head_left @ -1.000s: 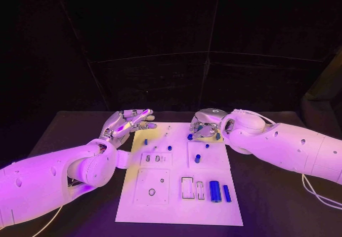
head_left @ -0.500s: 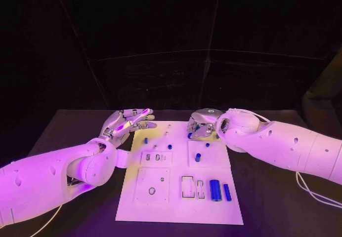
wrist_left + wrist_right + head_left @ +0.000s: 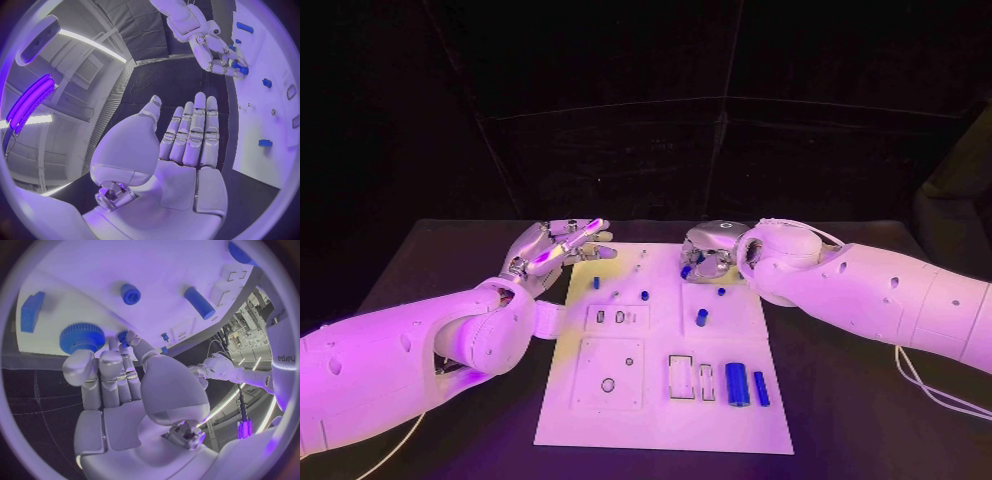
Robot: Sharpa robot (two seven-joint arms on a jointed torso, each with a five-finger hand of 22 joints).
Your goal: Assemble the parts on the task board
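Note:
The white task board (image 3: 661, 420) lies in the middle of the black table. My right hand (image 3: 711, 252) hovers low over the board's far edge and pinches a small blue part (image 3: 685, 271) between thumb and finger; the left wrist view shows that part (image 3: 239, 67) in its fingers. A blue toothed wheel (image 3: 82, 337) sits right beside those fingertips. My left hand (image 3: 560, 248) is held flat, palm sideways, fingers apart and empty, by the board's far left corner. Two blue cylinders (image 3: 734, 384) lie at the board's near right.
Small blue pegs stand on the board, among them one (image 3: 701, 318) in the middle and one (image 3: 645, 295) further left. Rectangular slots (image 3: 679, 378) and an oval hole (image 3: 607, 386) mark the near half. Black table (image 3: 862, 420) flanks the board.
My right wrist has shifted slightly to the left, its hand still holding the blue part at the same spot. The left hand has not moved.

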